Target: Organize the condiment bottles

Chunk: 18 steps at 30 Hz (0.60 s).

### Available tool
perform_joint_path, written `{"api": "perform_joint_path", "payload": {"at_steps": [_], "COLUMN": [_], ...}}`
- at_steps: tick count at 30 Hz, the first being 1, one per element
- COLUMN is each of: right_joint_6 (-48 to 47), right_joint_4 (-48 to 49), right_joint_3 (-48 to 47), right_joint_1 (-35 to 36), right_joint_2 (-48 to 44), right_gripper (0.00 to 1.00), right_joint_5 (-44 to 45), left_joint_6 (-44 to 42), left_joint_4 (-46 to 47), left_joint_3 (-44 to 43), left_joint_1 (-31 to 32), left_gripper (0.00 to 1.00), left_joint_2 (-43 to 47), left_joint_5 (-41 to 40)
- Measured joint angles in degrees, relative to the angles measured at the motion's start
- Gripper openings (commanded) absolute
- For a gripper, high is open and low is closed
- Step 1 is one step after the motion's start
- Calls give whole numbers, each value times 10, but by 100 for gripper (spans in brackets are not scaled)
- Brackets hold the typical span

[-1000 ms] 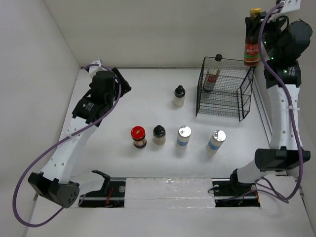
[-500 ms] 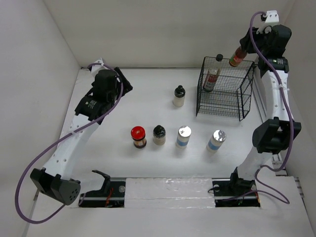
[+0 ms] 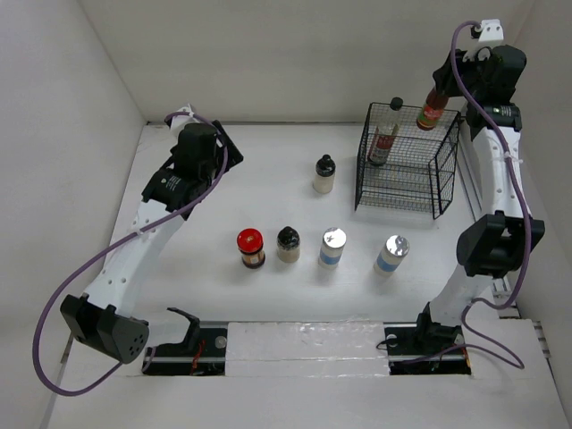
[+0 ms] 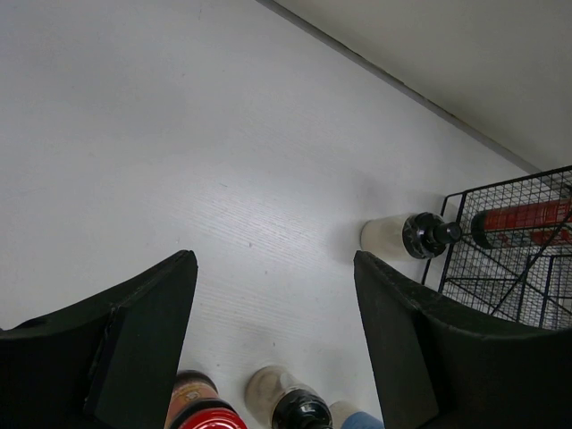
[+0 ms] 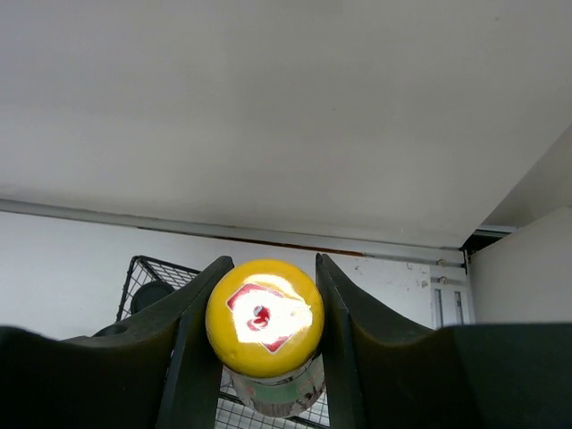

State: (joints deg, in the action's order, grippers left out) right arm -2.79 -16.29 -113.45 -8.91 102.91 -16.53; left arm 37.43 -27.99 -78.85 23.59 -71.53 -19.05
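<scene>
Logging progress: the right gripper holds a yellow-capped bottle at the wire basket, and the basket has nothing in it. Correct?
No: the top external view shows a black-capped sauce bottle in the wire basket. The right gripper does hold the yellow-capped bottle.

Each arm was slim white links [image 3: 134,255] between chunky black joint housings [image 3: 100,335], a purple cable [image 3: 37,350] looping alongside. Small dark holes dotted the white. The left hand [image 4: 273,264] had broad matte-black wedge fingers [image 4: 407,344].
</scene>
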Motion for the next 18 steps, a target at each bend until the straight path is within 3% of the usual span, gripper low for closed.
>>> {"api": "perform_joint_path", "payload": {"at_steps": [18], "right_joint_6": [0], "right_joint_4": [88], "right_joint_3": [62], "right_joint_1": [20], "right_joint_2": [26], "right_gripper": [0], "right_joint_5": [10], "left_joint_6": [0], "left_joint_4": [1], "left_joint_3": [-1], "left_joint_1": [0], "left_gripper": [66], "left_joint_2": [-7], "left_joint_5": [3]}}
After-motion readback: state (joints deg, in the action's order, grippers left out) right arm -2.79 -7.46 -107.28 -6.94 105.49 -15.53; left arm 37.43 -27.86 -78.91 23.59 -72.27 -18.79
